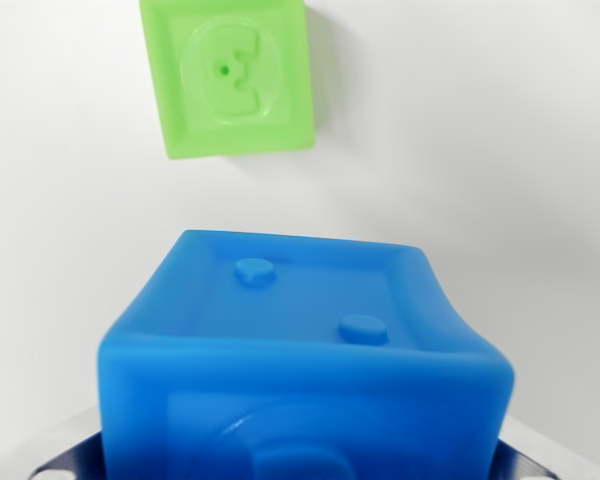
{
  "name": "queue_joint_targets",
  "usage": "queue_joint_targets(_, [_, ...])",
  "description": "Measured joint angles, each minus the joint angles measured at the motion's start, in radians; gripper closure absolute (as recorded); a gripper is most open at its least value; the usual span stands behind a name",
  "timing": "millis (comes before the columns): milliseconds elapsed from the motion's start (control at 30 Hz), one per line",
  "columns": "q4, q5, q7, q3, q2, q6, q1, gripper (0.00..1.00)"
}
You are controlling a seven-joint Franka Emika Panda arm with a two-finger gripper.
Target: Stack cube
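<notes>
Blue cube (305,355): we see it filling the lower half of the wrist view, very close to the camera, its top face tilted toward us.
Gripper (305,465): only two grey metal finger parts show, one at the lower left corner (55,462) and one at the lower right (545,458), each beside a lower side of the blue cube.
Jaws: they appear closed against the blue cube's two sides; we cannot see the contact faces themselves.
Green cube (228,75): it lies on the white surface (500,150) at the top of the view, left of centre, well apart from the blue cube and turned slightly askew.
Blue cube, material: soft-looking, matte rubbery plastic with rounded edges; the top face is recessed inside a raised rim and carries two small round studs; the near face bears a raised curved relief, partly cut off.
Green cube, material: same matte, translucent look; its upper face has a raised ring enclosing an embossed shape with a small dot.
Surface: plain, smooth white.
</notes>
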Motion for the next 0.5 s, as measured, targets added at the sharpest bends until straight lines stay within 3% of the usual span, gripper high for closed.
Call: queue_joint_targets(500, [0.075, 0.000, 0.009, 0.000, 0.043, -0.031, 0.038, 1.00])
